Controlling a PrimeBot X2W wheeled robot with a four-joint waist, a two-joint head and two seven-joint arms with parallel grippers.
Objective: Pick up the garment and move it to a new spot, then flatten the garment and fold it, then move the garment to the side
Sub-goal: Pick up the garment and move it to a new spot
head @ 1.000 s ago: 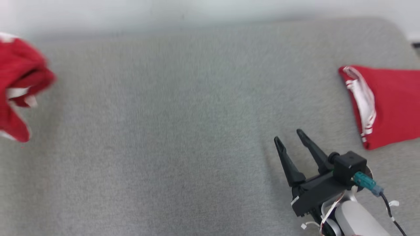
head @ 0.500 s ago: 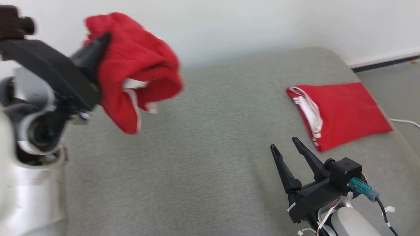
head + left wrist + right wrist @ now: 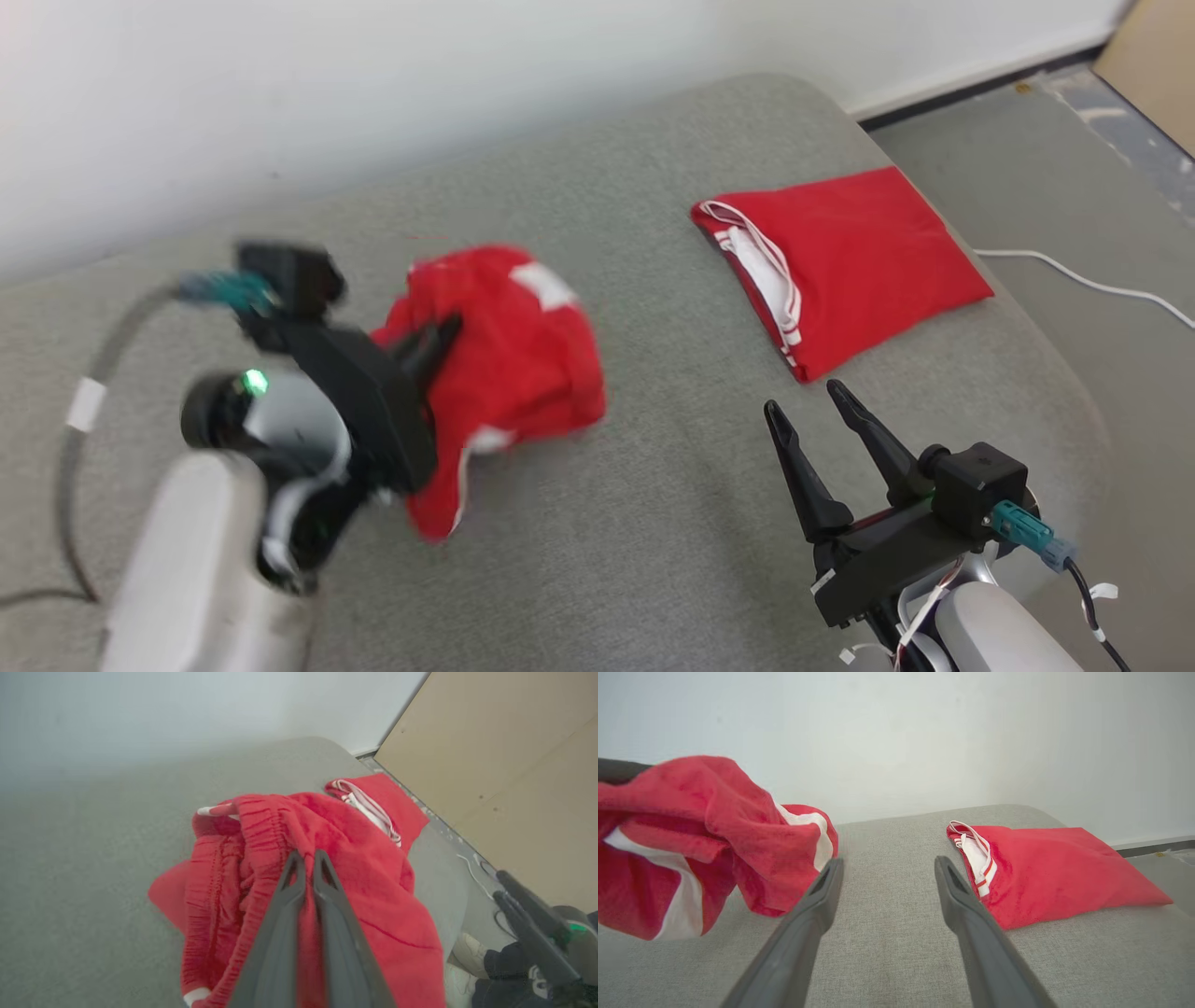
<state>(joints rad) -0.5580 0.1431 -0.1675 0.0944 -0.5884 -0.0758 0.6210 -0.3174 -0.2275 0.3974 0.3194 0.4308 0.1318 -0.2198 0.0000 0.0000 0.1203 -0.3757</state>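
Over the left middle of the grey cushion [image 3: 653, 523], the left gripper [image 3: 306, 858] is clamped tight on the red garment [image 3: 523, 355], its fingers [image 3: 275, 942] pinching a gathered edge. The cloth hangs in a crumpled bunch with white trim showing; I cannot tell whether its lowest fold touches the cushion. The right gripper [image 3: 802, 397] hovers at the near right, jaws wide apart, holding nothing. Beyond it a folded red piece [image 3: 859, 243] lies flat near the cushion's right edge, well apart from the bunch. A white cable [image 3: 1074, 275] trails on the floor [image 3: 1027, 168].
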